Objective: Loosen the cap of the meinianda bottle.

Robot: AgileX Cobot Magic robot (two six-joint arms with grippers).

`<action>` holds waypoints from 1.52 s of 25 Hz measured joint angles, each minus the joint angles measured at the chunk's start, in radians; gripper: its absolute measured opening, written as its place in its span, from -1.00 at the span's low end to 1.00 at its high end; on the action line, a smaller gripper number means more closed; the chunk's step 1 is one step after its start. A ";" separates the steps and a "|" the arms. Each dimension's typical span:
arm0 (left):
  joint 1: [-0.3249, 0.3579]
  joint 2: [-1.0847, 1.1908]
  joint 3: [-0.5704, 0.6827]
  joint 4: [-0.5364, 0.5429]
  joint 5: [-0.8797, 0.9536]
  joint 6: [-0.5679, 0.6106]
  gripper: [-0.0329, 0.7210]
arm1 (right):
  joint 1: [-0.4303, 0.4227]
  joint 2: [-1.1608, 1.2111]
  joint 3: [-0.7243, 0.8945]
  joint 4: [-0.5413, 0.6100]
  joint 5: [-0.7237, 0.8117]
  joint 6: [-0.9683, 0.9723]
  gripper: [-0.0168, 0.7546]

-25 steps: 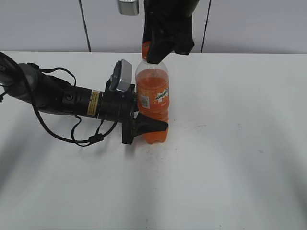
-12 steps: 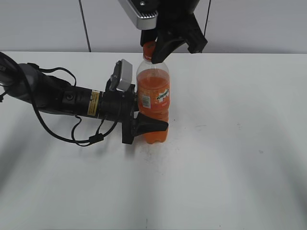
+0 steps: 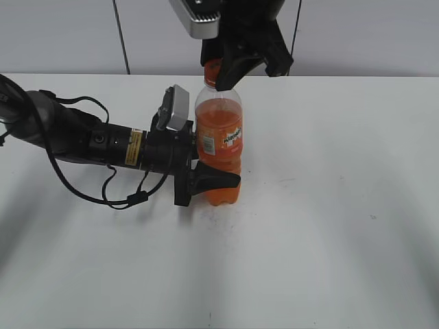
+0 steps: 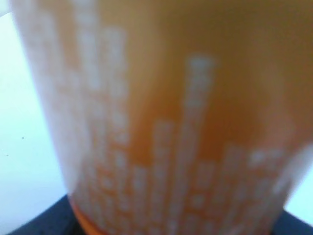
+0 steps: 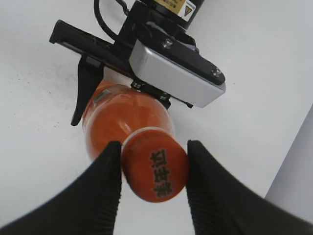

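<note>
The meinianda bottle [image 3: 218, 137] stands upright on the white table, full of orange drink. My left gripper [image 3: 218, 180] reaches in from the left and is shut on its lower body; one black finger [image 3: 221, 179] wraps across the front. In the left wrist view the bottle's label [image 4: 166, 127] fills the frame, blurred. My right gripper [image 3: 216, 71] comes down from above and is shut on the orange cap [image 3: 212, 67]. In the right wrist view the cap [image 5: 155, 169] with dark characters on top sits between the two black fingers [image 5: 102, 188], which press its sides.
The left arm [image 3: 82, 140] and its cables lie across the table's left side. Its wrist camera [image 5: 176, 73] sits close beside the bottle's shoulder. A grey panelled wall [image 3: 357, 34] runs behind the table. White tabletop [image 3: 329, 226] extends to the right and front.
The right gripper has turned about the cap, swinging its wrist camera into view at the top left. Bottle and left gripper have stayed in place.
</note>
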 joint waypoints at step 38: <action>-0.001 -0.001 0.000 -0.001 0.013 -0.013 0.14 | 0.000 0.000 -0.140 -0.001 -0.019 1.358 0.21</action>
